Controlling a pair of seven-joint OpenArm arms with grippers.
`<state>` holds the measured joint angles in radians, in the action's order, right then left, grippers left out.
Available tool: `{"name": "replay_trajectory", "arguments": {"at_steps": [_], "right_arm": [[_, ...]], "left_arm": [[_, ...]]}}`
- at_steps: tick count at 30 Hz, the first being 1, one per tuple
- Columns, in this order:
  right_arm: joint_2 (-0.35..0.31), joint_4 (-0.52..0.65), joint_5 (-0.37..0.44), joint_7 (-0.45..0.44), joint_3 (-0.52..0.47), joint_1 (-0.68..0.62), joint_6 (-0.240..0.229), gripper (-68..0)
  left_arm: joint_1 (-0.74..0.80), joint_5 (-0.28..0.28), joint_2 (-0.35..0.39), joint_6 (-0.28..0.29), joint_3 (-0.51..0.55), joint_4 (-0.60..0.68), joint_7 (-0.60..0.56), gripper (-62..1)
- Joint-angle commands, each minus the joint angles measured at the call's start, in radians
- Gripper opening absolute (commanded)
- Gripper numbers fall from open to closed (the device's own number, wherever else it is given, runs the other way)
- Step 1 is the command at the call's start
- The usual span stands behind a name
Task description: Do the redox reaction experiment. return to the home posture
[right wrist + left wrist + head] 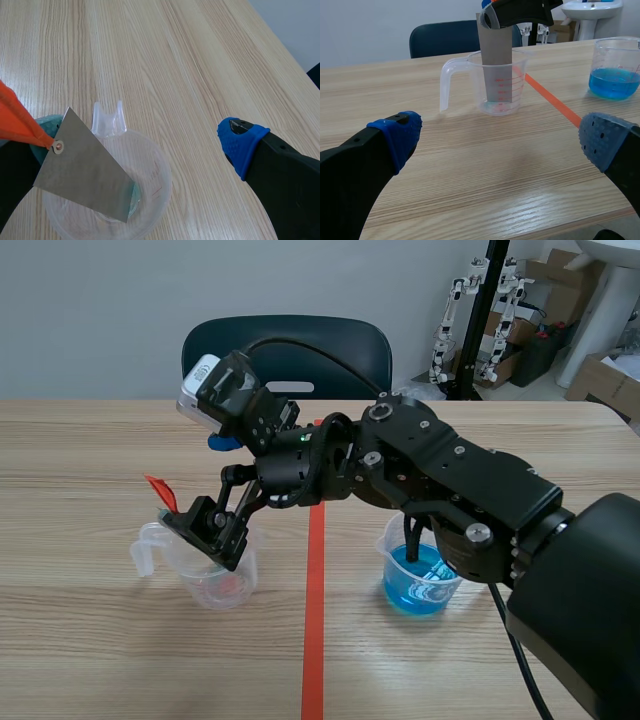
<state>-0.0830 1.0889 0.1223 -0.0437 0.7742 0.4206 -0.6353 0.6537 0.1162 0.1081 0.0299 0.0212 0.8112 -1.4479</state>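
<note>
Currently, progress reads as late. The metal plate [85, 170] stands in the clear measuring cup [518, 80], so the dipping step looks done or nearly so. The return to the home posture is not yet done: the right arm lies stretched across the orange-red tape line [314, 620] to that cup.

Containers:
- Clear measuring cup: on the table [100, 440], on the left arm's side of the tape line. It holds the plate, which is tilted, lower corner down inside and orange tab [17, 120] up. There seems to be a thin trace of pale blue-green liquid at the bottom; the amount is too small to judge.
- Beaker [615, 55]: on the other side of the line, well apart from the cup. It is roughly a third full of blue liquid [615, 82].

Tools:
- Right gripper [212, 530]: over the cup with its fingers spread wide. One pad is clear of the plate, and the plate lies against or just before the other. No grip is evident.
- Left gripper [502, 137]: fingers wide apart, holding nothing, low over bare table and facing the cup.
</note>
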Motion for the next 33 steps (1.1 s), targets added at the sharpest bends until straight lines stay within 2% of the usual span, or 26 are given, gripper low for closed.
{"name": "replay_trajectory", "arguments": {"at_steps": [1, 22, 27, 33], "right_arm": [[0.006, 0.013, 0.013, -0.008, -0.008, 0.022, 0.0, -6.7], [0.01, 0.013, 0.013, -0.011, -0.008, 0.023, -0.001, -6.7], [0.011, 0.013, 0.027, -0.038, -0.008, 0.023, -0.001, -6.7], [0.011, 0.013, 0.027, -0.042, -0.008, 0.023, -0.001, -6.7]], "left_arm": [[0.008, 0.002, 0.009, 0.002, 0.006, 0.006, -0.018, 1.4], [0.008, 0.001, 0.021, 0.002, 0.006, 0.006, -0.017, 1.4], [0.008, 0.001, 0.026, 0.021, 0.006, 0.006, -0.019, 1.4], [0.008, 0.0, 0.035, 0.017, 0.006, 0.034, -0.101, 1.4]]}}
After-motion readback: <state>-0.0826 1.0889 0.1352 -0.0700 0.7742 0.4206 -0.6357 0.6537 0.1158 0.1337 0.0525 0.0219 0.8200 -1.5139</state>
